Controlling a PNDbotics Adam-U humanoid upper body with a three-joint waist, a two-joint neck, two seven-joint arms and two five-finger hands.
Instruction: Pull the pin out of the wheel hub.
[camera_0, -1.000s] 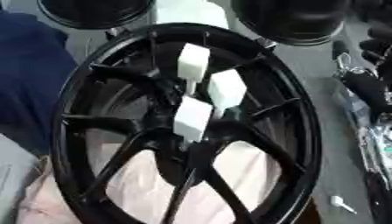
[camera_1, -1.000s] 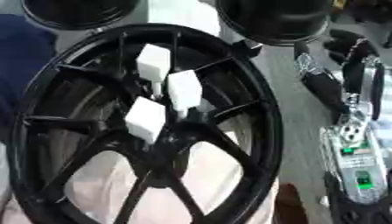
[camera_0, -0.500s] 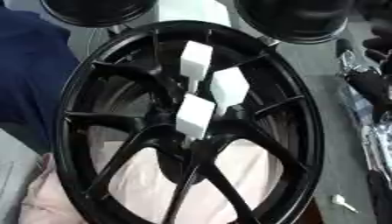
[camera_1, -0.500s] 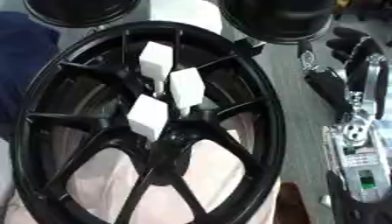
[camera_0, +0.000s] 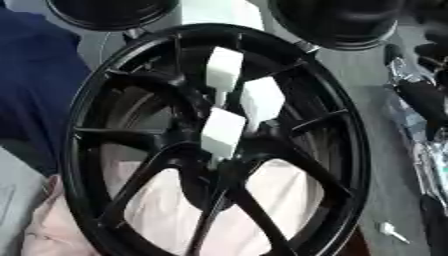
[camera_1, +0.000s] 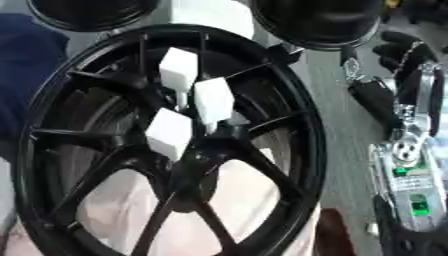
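A black spoked wheel (camera_0: 350, 150) fills both views, lying tilted on the table. Its hub (camera_0: 229, 159) sits near the middle. Three white block-shaped pieces stand around the hub: one high (camera_0: 224, 69), one to the right (camera_0: 262, 97), one lowest and closest to the hub (camera_0: 222, 132). Which of them is the pin I cannot tell. My right arm (camera_1: 404, 150), black and silver, lies along the right edge, with the right hand (camera_1: 398, 47) up at the top right, apart from the wheel. My left hand shows in no view.
Pink cloth (camera_0: 166, 220) lies under the wheel's lower spokes. Dark blue fabric (camera_0: 35, 85) is at the left. Two round black objects (camera_0: 337, 20) (camera_0: 109, 12) stand behind the wheel. A small white peg (camera_0: 391, 231) lies on the grey table at lower right.
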